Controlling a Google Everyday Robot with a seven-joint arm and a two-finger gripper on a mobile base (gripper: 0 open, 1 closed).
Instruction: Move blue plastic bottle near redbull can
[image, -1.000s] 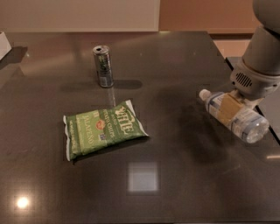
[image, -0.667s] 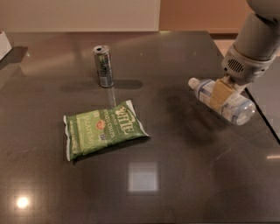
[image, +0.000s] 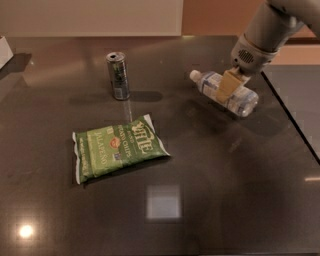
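Note:
The redbull can (image: 118, 75) stands upright at the back left of the dark table (image: 215, 175). The blue plastic bottle (image: 223, 92) is held on its side, white cap pointing left, lifted a little above the table at the right. My gripper (image: 227, 87) comes down from the upper right and is shut on the bottle around its middle; a tan finger (image: 225, 85) lies across the label. The bottle is well to the right of the can.
A green chip bag (image: 117, 147) lies flat in front of the can, left of centre. The table's right edge (image: 290, 120) runs diagonally just right of the bottle. A white object (image: 4, 50) sits at the far left edge.
The gripper has carried the bottle back and to the left, away from the table's right edge and toward the can. The can and chip bag have not moved.

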